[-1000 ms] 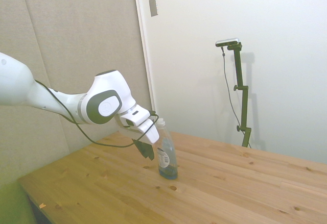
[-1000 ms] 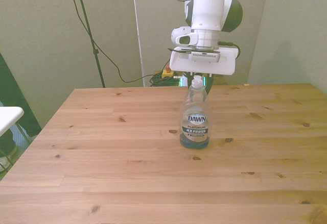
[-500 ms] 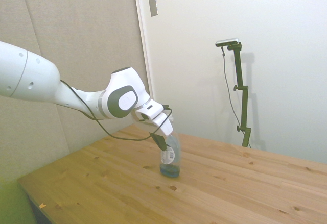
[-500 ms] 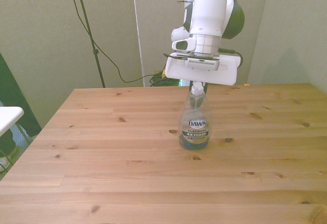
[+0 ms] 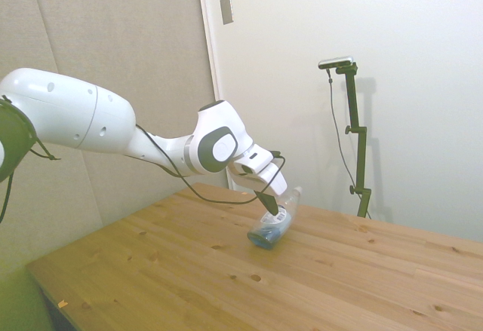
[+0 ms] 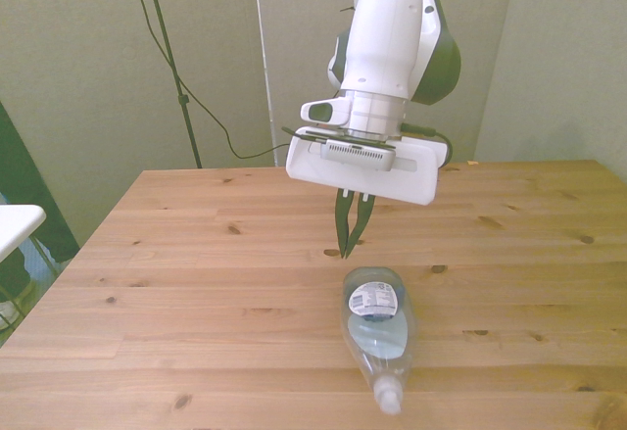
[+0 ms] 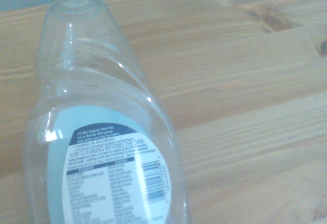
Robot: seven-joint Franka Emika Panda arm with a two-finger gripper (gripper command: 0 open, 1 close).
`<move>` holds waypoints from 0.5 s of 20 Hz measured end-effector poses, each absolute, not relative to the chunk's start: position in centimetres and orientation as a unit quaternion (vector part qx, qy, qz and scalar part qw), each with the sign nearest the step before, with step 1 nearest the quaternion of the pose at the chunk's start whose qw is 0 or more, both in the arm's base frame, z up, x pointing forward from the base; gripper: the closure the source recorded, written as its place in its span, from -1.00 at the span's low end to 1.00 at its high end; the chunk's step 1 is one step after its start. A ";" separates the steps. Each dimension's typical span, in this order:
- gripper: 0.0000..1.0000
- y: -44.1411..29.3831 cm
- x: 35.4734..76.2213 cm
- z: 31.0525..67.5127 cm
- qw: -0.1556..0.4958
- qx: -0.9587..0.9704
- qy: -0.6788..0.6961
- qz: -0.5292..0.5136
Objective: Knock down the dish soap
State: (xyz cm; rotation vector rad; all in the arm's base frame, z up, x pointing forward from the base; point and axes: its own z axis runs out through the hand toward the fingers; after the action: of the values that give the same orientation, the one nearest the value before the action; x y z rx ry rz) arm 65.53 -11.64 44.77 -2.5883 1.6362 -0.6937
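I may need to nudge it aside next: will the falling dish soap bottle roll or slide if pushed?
The dish soap is still tipping over, its cap end off the table; once down, its rounded body would probably roll if pushed sideways. Clear plastic and mostly empty, it is likely light and slippery. The gripper hangs above its base.

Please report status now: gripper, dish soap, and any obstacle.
Gripper shut, empty, just above the table. Dish soap tipping over, cap toward the camera in the front view; not yet fully flat. No obstacle seen.
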 end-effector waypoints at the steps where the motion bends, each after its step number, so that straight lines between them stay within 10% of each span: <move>1: 1.00 -11.9 66.0 44.9 0.001 -0.822 0.523 -0.225; 10: 1.00 -13.4 69.2 45.9 0.002 -0.810 0.528 -0.255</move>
State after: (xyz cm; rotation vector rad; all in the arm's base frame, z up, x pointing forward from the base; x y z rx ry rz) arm 69.21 -13.36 45.89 -2.5417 1.6557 -0.7993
